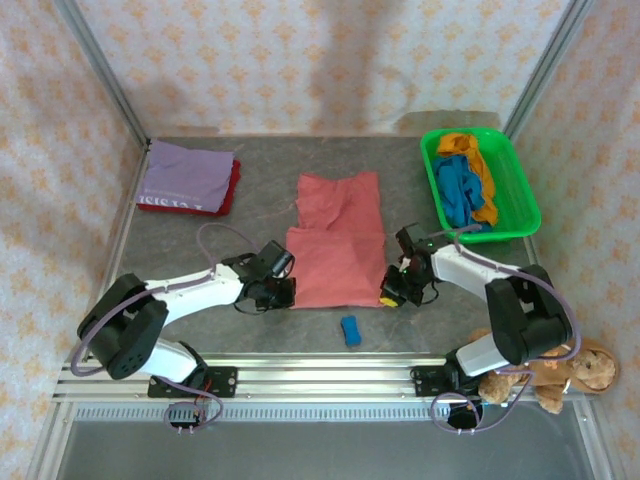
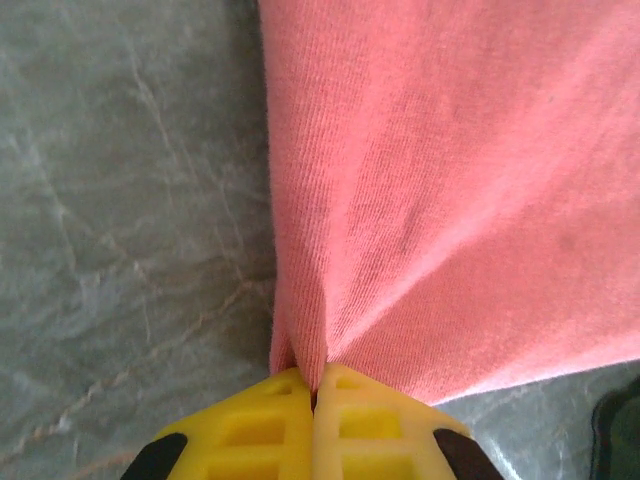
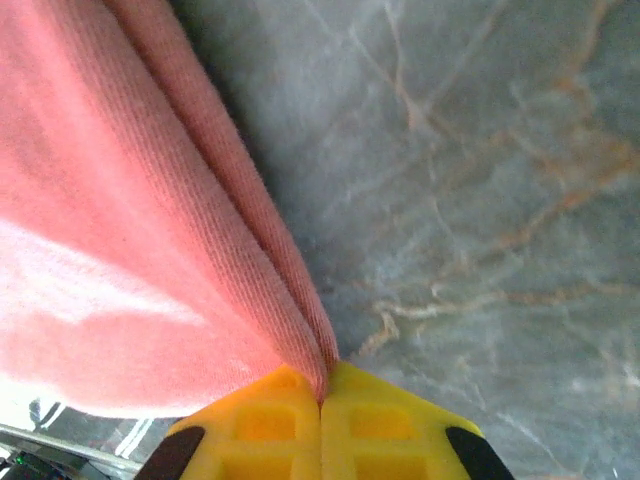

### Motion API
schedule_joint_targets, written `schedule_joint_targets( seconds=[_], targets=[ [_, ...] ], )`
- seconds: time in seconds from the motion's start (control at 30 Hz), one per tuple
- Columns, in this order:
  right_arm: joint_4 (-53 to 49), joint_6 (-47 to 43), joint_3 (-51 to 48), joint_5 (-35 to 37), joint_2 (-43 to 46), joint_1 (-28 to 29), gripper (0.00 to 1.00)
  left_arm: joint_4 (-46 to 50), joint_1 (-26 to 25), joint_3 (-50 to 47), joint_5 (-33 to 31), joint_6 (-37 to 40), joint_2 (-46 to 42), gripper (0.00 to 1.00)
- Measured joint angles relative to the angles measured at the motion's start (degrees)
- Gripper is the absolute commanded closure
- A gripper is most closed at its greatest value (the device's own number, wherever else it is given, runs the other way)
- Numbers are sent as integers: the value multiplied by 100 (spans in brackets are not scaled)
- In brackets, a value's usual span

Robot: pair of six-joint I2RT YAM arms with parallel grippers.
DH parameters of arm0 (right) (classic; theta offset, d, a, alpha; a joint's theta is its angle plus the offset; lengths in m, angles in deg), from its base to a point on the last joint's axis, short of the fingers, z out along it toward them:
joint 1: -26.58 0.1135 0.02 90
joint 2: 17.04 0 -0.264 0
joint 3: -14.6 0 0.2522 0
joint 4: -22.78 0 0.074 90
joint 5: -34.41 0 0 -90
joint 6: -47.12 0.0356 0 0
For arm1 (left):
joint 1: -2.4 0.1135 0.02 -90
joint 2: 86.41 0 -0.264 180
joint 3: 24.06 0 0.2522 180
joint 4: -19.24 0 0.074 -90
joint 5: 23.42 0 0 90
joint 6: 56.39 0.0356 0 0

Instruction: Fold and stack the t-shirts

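The task looks roughly a third done. At the far left corner of the table [image 1: 262, 205], a folded lilac t-shirt [image 1: 183, 173] lies on a dark red t-shirt [image 1: 233, 186], so a stack of two is started. The salmon-pink t-shirt [image 1: 338, 240] lies in the middle of the table as a long, narrow panel, which suggests its sides are already turned in, though the overhead view is too coarse to be sure. The left gripper [image 2: 314, 385] has its yellow fingers pressed together on the shirt's near left corner. The right gripper [image 3: 322, 385] is pinched the same way on the near right corner, with cloth bunched between the pads in both wrist views. The likely next step is to drag the shirt by its near corners toward the robot, then move the pink shirt onto the stack. A blue t-shirt [image 1: 458, 190] and an orange t-shirt [image 1: 484, 180] are crumpled in the green bin [image 1: 527, 205] at the right, unfolded.
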Motion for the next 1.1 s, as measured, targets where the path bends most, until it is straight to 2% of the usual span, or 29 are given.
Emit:
schedule_joint_targets(
  seconds=[0.23, 0.43, 0.93, 1.1],
  targets=[
    [-479, 50, -26, -162, 940, 26, 100, 715, -103, 57, -2, 0, -791, 100],
    [-852, 175, 37, -315, 1309, 35, 100, 1250, -116, 426, -2, -48, -1163, 100],
    [-1416, 562, 114, -575, 2170, 48, 100, 2105, -1060, 1121, -717, -632, -1244, 100],
    [-1515, 660, 111, -599, 2437, 50, 100, 2214, -1193, 1163, -848, -844, -1366, 100]
  ],
)
